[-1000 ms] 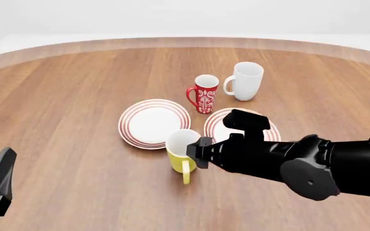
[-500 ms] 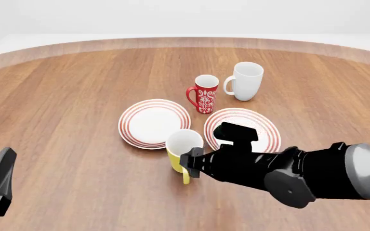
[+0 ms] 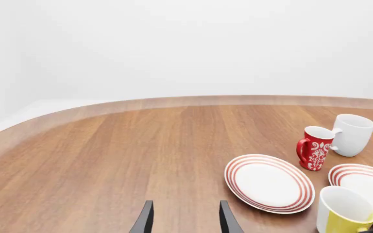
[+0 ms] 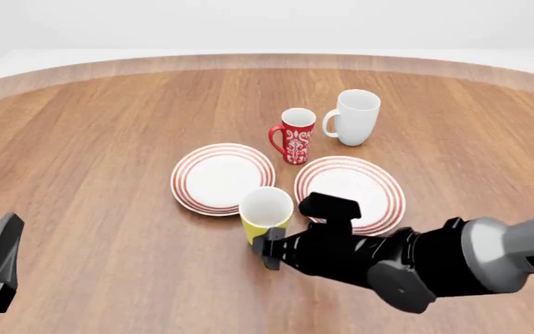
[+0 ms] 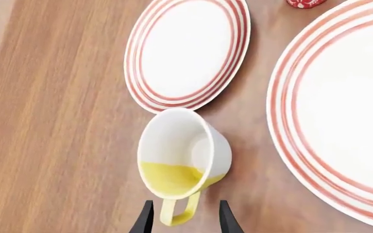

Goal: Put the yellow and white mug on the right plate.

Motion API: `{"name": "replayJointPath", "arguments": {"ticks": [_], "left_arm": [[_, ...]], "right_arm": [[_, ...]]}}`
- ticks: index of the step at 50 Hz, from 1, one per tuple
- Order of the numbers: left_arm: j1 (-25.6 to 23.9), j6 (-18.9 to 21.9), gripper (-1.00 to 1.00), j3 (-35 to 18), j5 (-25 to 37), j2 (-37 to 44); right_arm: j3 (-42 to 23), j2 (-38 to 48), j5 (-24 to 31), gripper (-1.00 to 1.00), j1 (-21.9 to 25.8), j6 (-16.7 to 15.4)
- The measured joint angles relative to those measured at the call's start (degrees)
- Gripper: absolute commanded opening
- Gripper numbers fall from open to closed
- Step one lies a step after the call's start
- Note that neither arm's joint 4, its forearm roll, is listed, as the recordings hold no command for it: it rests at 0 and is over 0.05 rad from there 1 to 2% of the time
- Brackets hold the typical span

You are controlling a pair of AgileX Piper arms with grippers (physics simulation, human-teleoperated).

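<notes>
The right gripper point(image 5: 181, 218) stood open, holding nothing — its fingertips straddling the handle of the yellow and white mug point(image 4: 266, 213). The mug sat upright on the table, just beside the right plate point(image 4: 385, 182), handle pointing back toward the gripper.

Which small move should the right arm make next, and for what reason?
Probably ease the right end effector forward a little, then close on the handle. In the right wrist view, the open fingers stand on either side of the yellow mug's handle, but only their tips reach it. The mug stands on the table, not yet on the right plate.
</notes>
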Motion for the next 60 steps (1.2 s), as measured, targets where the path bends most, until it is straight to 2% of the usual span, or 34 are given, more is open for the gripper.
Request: {"name": "replayJointPath", "arguments": {"ticks": [30,31,48,60], "left_arm": [[0.0,0.0,1.0,0.0,0.0,0.0],[0.0,0.0,1.0,0.0,0.0,0.0],[0.0,0.0,1.0,0.0,0.0,0.0],[0.0,0.0,1.0,0.0,0.0,0.0]], "right_arm": [[-0.04,4.53,-4.17,1.0,1.54,1.68],[-0.04,4.56,-4.26,-1.0,1.59,1.71],[0.87,2.32,-4.32,-1.0,1.29,0.66],[0.78,-0.96,-0.78,-1.0,-0.04,-2.2]]}}
